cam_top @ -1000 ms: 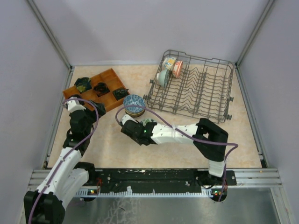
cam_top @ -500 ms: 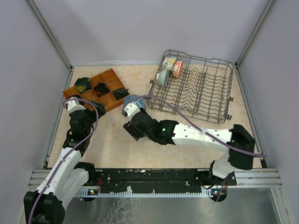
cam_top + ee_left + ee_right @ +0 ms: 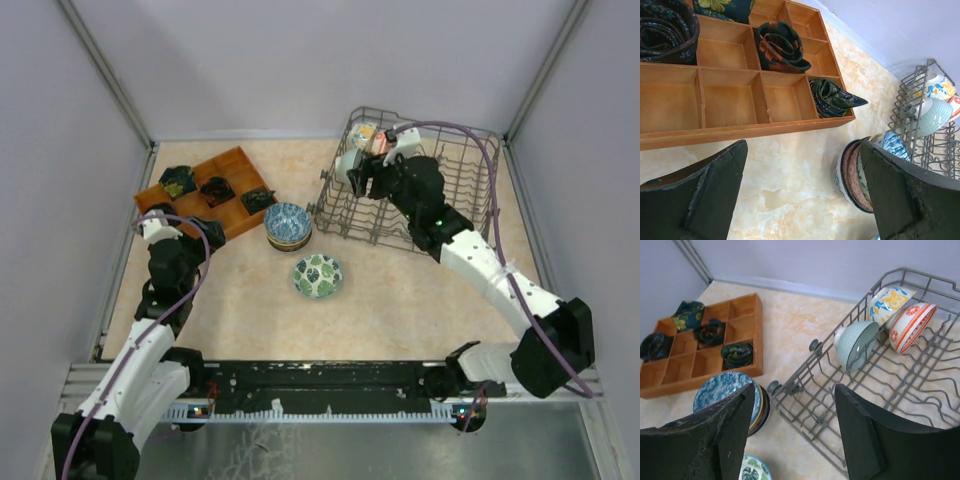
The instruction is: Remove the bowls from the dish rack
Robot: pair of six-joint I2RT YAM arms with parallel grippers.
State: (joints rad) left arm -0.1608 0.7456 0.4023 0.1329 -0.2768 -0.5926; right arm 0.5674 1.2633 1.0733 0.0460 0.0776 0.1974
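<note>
**Grey dish rack (image 3: 450, 200) holds three bowls, both grippers open**

Grey wire rack stands at 1 o'clock on the table (image 3: 400, 290). Three bowls stand on edge in its far-left corner: a pale teal bowl (image 3: 856, 344), a yellow-blue bowl (image 3: 887, 301) at its 1 o'clock, and an orange-white bowl (image 3: 912, 325) next to that one. The right gripper (image 3: 792, 395) hangs near this corner, its jaws wide apart and holding nothing. At 8 o'clock from the rack sits a stack of bowls (image 3: 288, 222) with a blue one on top. A green leaf bowl (image 3: 317, 275) lies alone at 5 o'clock from the stack. The left gripper (image 3: 802, 147), near the wooden tray (image 3: 235, 160) at 10 o'clock, is also wide open and empty.
</note>
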